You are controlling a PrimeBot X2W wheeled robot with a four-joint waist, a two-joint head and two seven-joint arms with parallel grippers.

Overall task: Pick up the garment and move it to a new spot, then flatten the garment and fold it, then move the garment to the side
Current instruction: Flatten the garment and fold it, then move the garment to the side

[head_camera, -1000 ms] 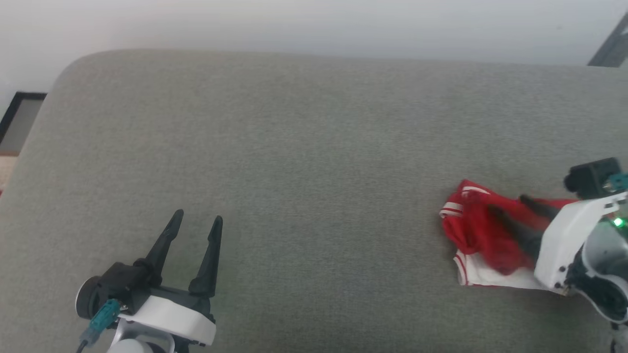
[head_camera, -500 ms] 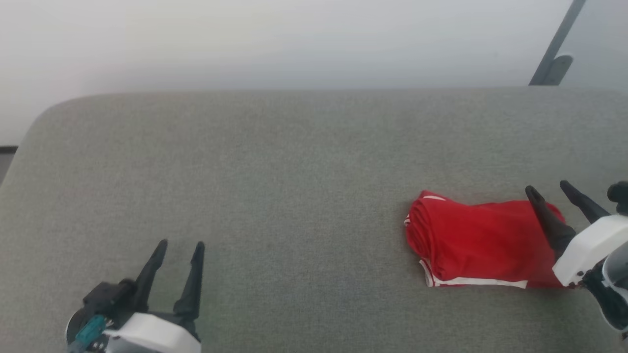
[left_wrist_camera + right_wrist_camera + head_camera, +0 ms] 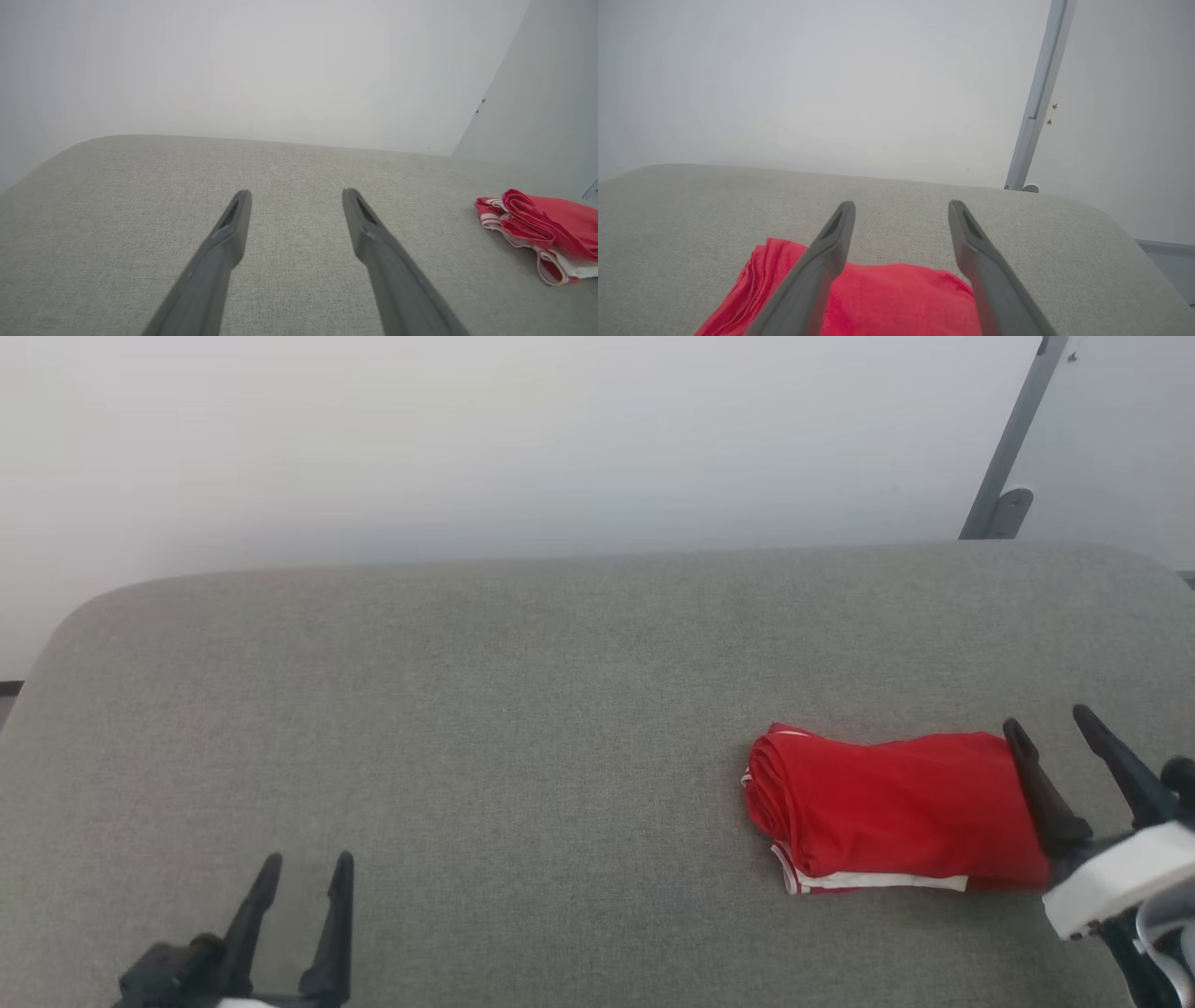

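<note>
The garment (image 3: 892,807) lies folded into a compact red bundle with white striped trim along its lower edge, at the right of the grey cushion (image 3: 523,709). It also appears far right in the left wrist view as the garment (image 3: 546,228), and below the fingers in the right wrist view as the garment (image 3: 896,298). My right gripper (image 3: 1050,728) is open at the bundle's right end, holding nothing. Near the front left, my left gripper (image 3: 305,868) is open and empty, well away from the cloth.
A pale wall rises behind the cushion. A grey metal post (image 3: 1006,453) with a round foot stands at the back right, the same post (image 3: 1034,107) as in the right wrist view. The cushion's rounded left corner and far edge are visible.
The right gripper has let go of the garment and drawn back to its right end. The bundle now lies neatly folded. The head camera has tilted upward, shifting the whole scene down.
</note>
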